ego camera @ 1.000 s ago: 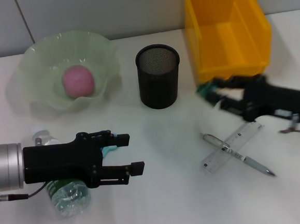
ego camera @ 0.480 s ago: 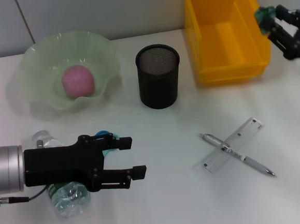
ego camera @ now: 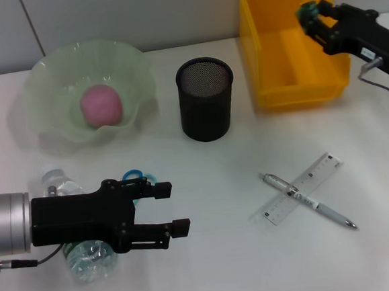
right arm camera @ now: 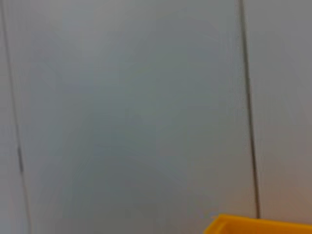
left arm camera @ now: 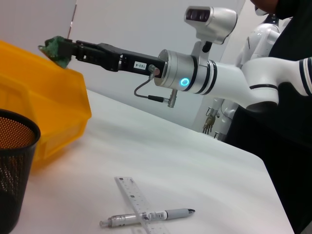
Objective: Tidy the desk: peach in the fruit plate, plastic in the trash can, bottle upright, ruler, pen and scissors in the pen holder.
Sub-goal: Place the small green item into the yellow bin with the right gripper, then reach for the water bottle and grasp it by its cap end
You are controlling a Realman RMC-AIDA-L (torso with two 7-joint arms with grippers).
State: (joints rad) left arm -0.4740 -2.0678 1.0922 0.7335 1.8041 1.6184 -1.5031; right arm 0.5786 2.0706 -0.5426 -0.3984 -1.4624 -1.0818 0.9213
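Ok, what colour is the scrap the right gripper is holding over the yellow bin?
Green plastic scrap, pinched in the right gripper; the left wrist view shows it best.

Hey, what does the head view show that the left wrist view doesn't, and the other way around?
Only the head view shows the green fruit plate with the peach in it, the bottle lying on its side, the blue scissors and the left end effector, open above the desk. Only the left wrist view shows the robot's white right arm. Both show the right end effector holding green plastic over the yellow bin, the mesh pen holder, and the pen crossed over the ruler.
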